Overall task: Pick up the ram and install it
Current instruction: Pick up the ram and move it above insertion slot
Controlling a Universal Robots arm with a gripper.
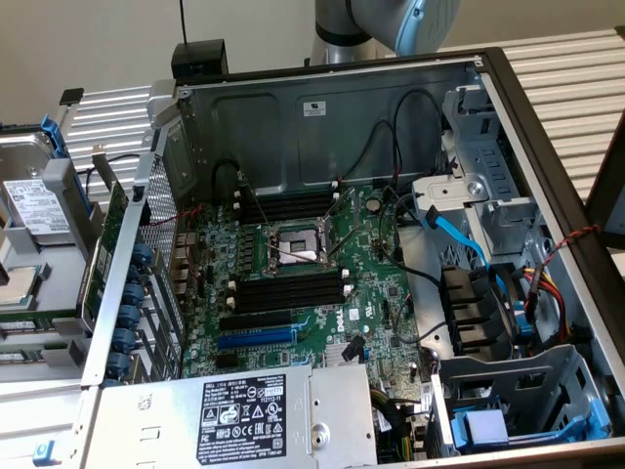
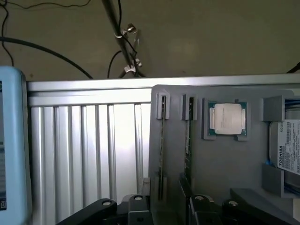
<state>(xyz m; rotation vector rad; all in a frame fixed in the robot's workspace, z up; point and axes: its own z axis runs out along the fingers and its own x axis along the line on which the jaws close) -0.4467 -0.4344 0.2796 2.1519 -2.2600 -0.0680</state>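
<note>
Two thin green ram sticks stand on edge in the slots of a grey tray [image 2: 225, 168]; one ram stick [image 2: 187, 145] is beside the other [image 2: 162, 140]. In the exterior view they are green strips [image 1: 39, 319] at the left, outside the case. My gripper [image 2: 167, 213] hangs above the tray's near end, roughly over the sticks. Its black links are spread wide and nothing is between them. The black memory slots [image 1: 290, 290] on the motherboard [image 1: 381, 293] are bare. The arm [image 1: 386, 20] rises behind the case.
The tray also carries a processor chip [image 2: 227, 118] and a hard drive [image 2: 287, 145]. Inside the open case [image 1: 322, 107] are the processor socket [image 1: 296, 244], a blue expansion slot [image 1: 256, 338], loose cables, a blue data cable [image 1: 459, 234] and the power supply [image 1: 244, 410].
</note>
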